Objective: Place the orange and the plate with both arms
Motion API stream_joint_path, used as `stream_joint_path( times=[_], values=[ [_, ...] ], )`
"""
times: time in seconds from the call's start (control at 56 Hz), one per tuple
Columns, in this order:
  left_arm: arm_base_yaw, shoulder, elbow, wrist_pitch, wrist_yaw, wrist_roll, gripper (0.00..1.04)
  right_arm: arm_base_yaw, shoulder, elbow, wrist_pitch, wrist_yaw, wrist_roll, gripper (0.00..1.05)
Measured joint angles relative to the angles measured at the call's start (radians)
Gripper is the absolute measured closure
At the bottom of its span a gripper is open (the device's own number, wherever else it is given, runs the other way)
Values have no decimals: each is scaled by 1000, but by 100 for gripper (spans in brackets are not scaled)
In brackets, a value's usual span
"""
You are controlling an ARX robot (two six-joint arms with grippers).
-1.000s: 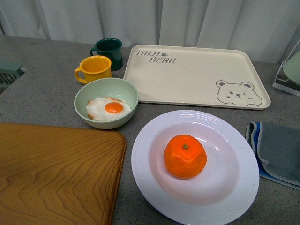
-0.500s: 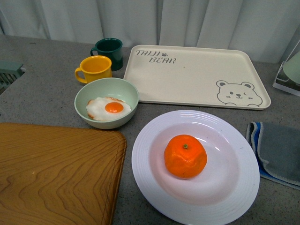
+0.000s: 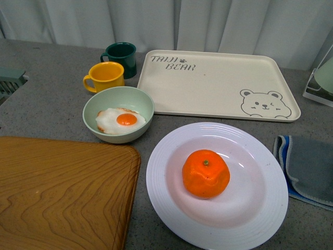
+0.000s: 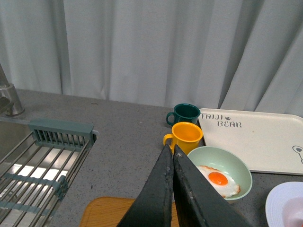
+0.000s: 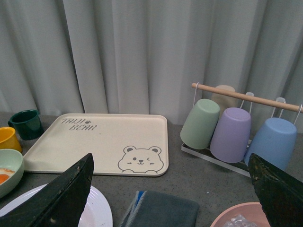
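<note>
The orange (image 3: 205,173) sits in the middle of the white ridged plate (image 3: 260,213) at the table's near right; neither arm shows in the front view. My left gripper (image 4: 170,150) is shut with nothing between its fingers, held high above the table over the near side of the pale green bowl (image 4: 235,164); the plate's rim (image 4: 284,205) shows at that view's edge. My right gripper (image 5: 171,163) hangs wide open and empty above the folded cloth (image 5: 163,208), with the plate's edge (image 5: 97,210) beside one finger (image 5: 66,194). The orange is out of both wrist views.
A green bowl (image 3: 140,104) holding a fried egg stands left of the plate, with a yellow mug (image 3: 105,76) and dark green mug (image 3: 122,56) behind. Cream bear tray (image 3: 218,86) at the back, wooden board (image 3: 57,192) front left, grey-blue cloth (image 3: 307,169) right. Cup rack (image 5: 236,127), pink bowl (image 5: 236,220), sink rack (image 4: 42,161).
</note>
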Motion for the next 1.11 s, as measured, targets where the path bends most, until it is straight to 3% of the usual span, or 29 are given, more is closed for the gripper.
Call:
stream_joint_path(
  times=[0.375, 0.464, 0.696, 0.75, 0.821, 0.857, 0.946, 1.107],
  values=[
    [0, -115, 0, -117, 0, 0, 101, 0, 0, 0, 0, 0, 0, 9],
    [0, -245, 0, -280, 2, 0, 101, 0, 0, 0, 0, 0, 0, 9],
    [0, -285, 0, -294, 2, -1, 101, 0, 0, 0, 0, 0, 0, 9],
    [0, -285, 0, -294, 2, 0, 91, 0, 0, 0, 0, 1, -1, 9],
    [0, -286, 0, -294, 1, 0, 73, 66, 116, 53, -105, 198, -138, 9],
    [0, -286, 0, -294, 2, 0, 64, 101, 241, 74, -84, 217, -161, 9],
    [0, -286, 0, -294, 2, 0, 49, 140, 436, 106, -6, 187, -134, 9],
    [0, -286, 0, -294, 2, 0, 19, 166, 920, 230, 123, 11, 77, 9]
  ],
)
